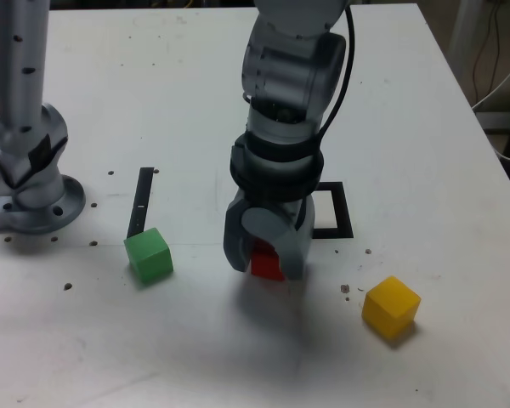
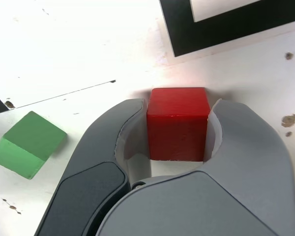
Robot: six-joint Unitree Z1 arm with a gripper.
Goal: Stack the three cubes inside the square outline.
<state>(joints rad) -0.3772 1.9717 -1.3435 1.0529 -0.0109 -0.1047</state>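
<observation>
My gripper (image 1: 266,259) points straight down at the table, and its grey jaws press on both sides of the red cube (image 1: 267,262) (image 2: 177,123), which sits on the table surface. The green cube (image 1: 149,253) (image 2: 28,143) lies apart, toward the exterior view's left. The yellow cube (image 1: 391,307) rests toward the exterior view's right, near the front. The square outline (image 1: 338,212) (image 2: 221,27) lies just behind the gripper; the arm hides part of it. The outline's pale centre holds nothing that I can see.
A narrow black strip (image 1: 141,201) lies behind the green cube. The arm's grey base (image 1: 30,183) stands at the exterior view's left. Small dark specks dot the white table (image 1: 153,85). Cables hang beyond the table's right edge.
</observation>
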